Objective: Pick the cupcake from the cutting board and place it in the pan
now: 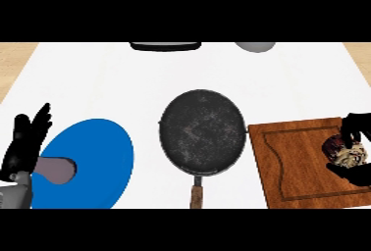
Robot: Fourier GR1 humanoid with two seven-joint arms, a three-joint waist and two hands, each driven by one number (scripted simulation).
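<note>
Robot hands first: my right robot hand [355, 128] is at the right edge of the view, curled round the cupcake [348, 152]. Its fingers lie over the far side and the thumb under the near side, so I read it as clamped on the cupcake. The cupcake sits on the right part of the cutting board [293, 166], not yet lifted as far as I can tell. My left robot hand [25, 142] rests open, fingers up, at the left edge beside the blue plate [101, 147].

I judge the cupcake to be light, soft and easily crushed: crumbly cake, a top that would smear, probably a thin wrapper that gives under pressure. The best hold is low on the sides, across the base, leaving the top alone, and I'd keep it upright all the way. The pan [203, 132] lies on the table [109, 73] just left of the cutting board, its handle [195, 193] toward me, so the carry is short and leftward. Its rim looks low, but I'd lift clear of it and set the cupcake on the flat dark floor, not drop it.
</note>
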